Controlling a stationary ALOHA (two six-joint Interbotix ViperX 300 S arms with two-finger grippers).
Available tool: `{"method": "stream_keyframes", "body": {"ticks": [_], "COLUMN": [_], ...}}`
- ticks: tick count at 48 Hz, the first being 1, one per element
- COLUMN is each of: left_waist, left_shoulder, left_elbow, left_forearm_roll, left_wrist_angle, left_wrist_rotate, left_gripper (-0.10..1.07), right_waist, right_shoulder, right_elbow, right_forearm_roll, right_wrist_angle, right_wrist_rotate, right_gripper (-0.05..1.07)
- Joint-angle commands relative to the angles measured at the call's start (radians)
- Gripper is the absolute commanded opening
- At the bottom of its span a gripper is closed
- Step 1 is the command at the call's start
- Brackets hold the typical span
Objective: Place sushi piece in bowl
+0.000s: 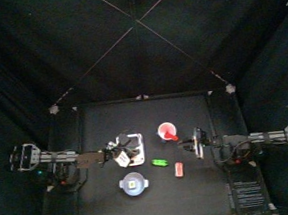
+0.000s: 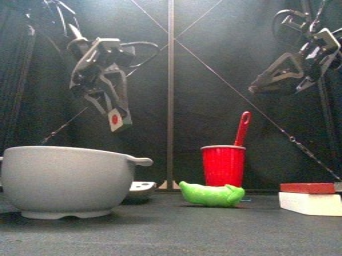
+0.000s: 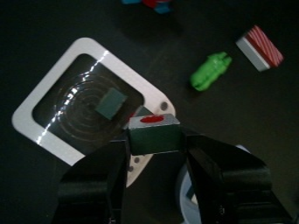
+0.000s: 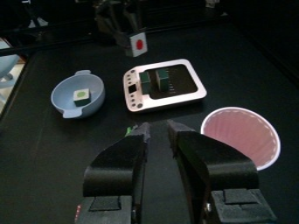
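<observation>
The left hand [image 3: 153,150] is clenched on a sushi piece [image 3: 152,134], white with a red spot on top, held high off the surface [image 2: 174,225]; the step in hand looks like the carry toward the bowl [image 4: 79,94]. In the left wrist view the tray [image 3: 87,101] lies directly beneath the hand, with a small green piece still on it, so the lift seems done and the transfer not. The bowl stands beside the tray, already holding one piece. The next move likely calls for swinging the hand sideways until it hangs over the bowl, lowering, then releasing. The left arm hangs with the hand pointing down; the right hand [image 4: 158,131] rests apart, jaws partly open, holding nothing, near the red dish [image 4: 242,136].
</observation>
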Motion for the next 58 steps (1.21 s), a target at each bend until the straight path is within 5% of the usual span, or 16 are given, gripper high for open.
{"method": "stream_keyframes", "body": {"ticks": [1, 17, 34, 58], "left_waist": [-0.038, -0.087, -0.170, -0.173], "left_shoulder": [0.011, 0.097, 0.138, 0.196], "left_elbow": [0.000, 0.005, 0.028, 0.063], "left_forearm_roll": [0.031, 0.103, 0.112, 0.106], "left_wrist_angle": [0.094, 0.356, 0.393, 0.413], "left_wrist_rotate": [0.044, 0.071, 0.069, 0.064], "left_gripper": [0.66, 0.66, 0.66, 0.67], "right_waist": [-0.008, -0.009, -0.009, -0.009], "right_shoulder": [0.005, 0.015, 0.015, 0.015], "right_elbow": [-0.011, -0.012, -0.011, -0.011], "right_forearm_roll": [0.002, 0.002, 0.002, 0.017], "right_wrist_angle": [-0.003, -0.003, -0.003, -0.003], "right_wrist_rotate": [0.000, 0.000, 0.002, 0.000], "right_gripper": [0.66, 0.66, 0.66, 0.66]}}
